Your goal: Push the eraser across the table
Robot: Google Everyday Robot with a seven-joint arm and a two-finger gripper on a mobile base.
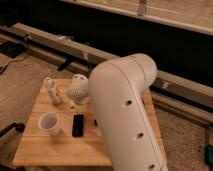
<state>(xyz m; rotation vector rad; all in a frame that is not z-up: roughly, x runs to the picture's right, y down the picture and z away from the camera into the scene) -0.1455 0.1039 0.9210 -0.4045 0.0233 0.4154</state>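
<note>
The eraser (78, 125), a flat black block, lies on the light-wood table (45, 150) just right of a white cup (49, 123). My gripper (77, 91) shows as a white rounded end hanging over the table's far middle, beyond the eraser and apart from it. The big white arm (127, 110) comes in from the lower right and covers the table's right half.
A small white bottle-like item (53, 90) stands at the table's far left. A tiny cream block (73, 104) lies just below the gripper. A dark bit (95, 121) peeks from under the arm. A low rail (60, 42) runs behind the table.
</note>
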